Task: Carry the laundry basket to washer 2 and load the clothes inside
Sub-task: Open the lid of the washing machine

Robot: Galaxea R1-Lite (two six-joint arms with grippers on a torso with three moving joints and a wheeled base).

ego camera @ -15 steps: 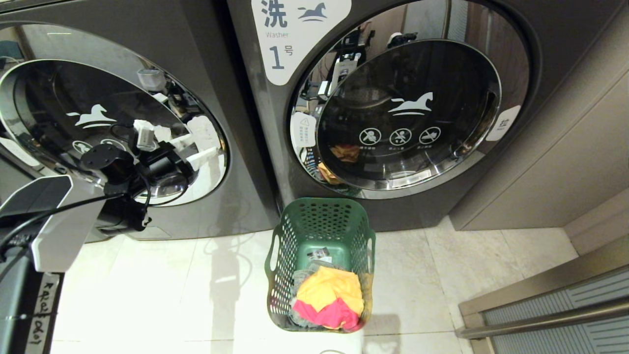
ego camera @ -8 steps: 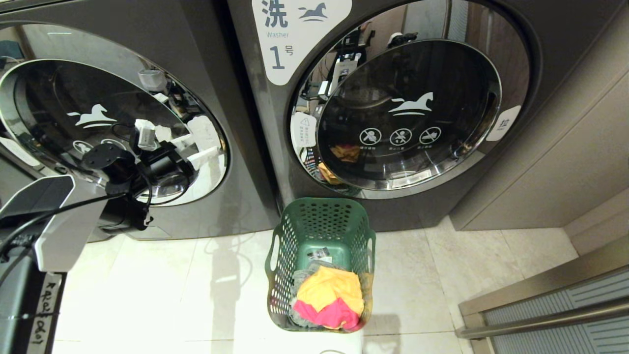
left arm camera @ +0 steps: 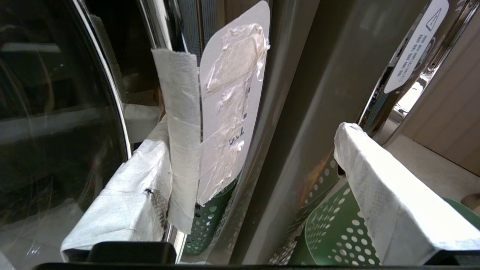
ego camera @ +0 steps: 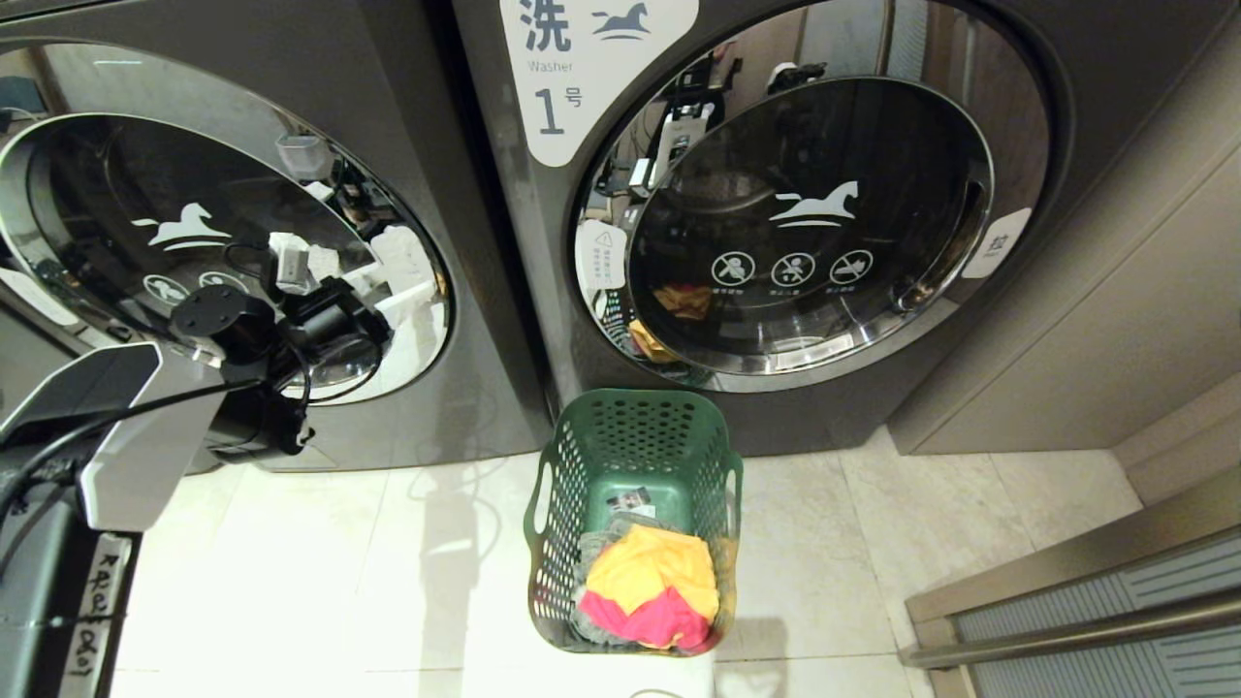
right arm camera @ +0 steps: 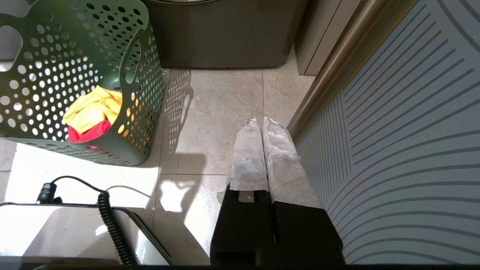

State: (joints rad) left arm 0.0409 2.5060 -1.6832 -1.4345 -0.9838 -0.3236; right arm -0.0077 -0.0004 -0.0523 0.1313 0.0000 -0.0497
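Tiled floor before washers: laundry basket, light, stiff, liftable by its oval side cutouts; left gripper spread wide, empty, at washer 2's door rim; right gripper closed, empty.

The left arm reaches forward on the scene's left, raised, its dark wrist bent toward the far side. The left gripper has its white-wrapped fingers spread wide, holding nothing. The right gripper points downward, low on the right, fingers pressed together and empty.
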